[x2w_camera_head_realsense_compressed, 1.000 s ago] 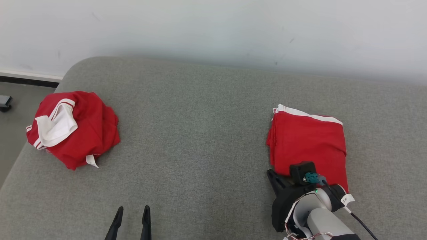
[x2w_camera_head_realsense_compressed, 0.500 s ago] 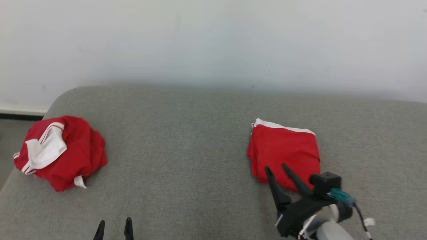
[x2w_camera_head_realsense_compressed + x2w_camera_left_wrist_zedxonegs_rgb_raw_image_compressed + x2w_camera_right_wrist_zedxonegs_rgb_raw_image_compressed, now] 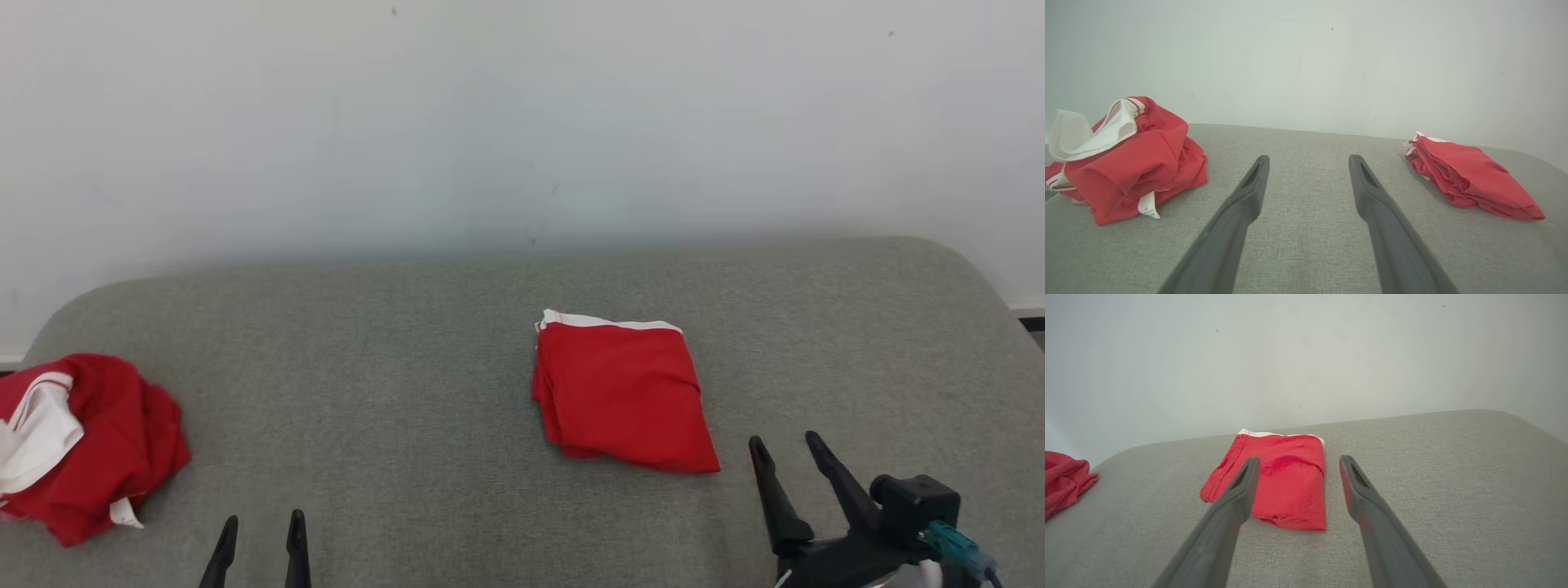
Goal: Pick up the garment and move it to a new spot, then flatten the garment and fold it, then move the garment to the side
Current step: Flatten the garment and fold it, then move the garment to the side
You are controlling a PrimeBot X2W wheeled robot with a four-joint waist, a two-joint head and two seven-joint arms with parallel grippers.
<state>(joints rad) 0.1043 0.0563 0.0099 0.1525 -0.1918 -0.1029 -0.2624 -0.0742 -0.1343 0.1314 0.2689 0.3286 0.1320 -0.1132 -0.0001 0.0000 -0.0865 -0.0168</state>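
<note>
Evidently, the task can be judged as almost complete. The folded red garment (image 3: 624, 396) is seen lying flat on the grey, fabric-covered table (image 3: 408, 392), right of the middle, as a compact, roughly rectangular packet. Its layers are stacked along the left edge and a white band is shown at the far edge. A few soft creases can be made out on top, but no loose corner is seen hanging out.

The right hand (image 3: 784, 438) is seen with its fingers spread and nothing held, near the packet's near right corner but apart from it. The left hand (image 3: 264, 518) is likewise spread and empty, low at the near edge.

A crumpled red garment (image 3: 82, 445) with white trim is seen heaped at the table's far left, well apart. If anything is left, it is judged to be that heap.
</note>
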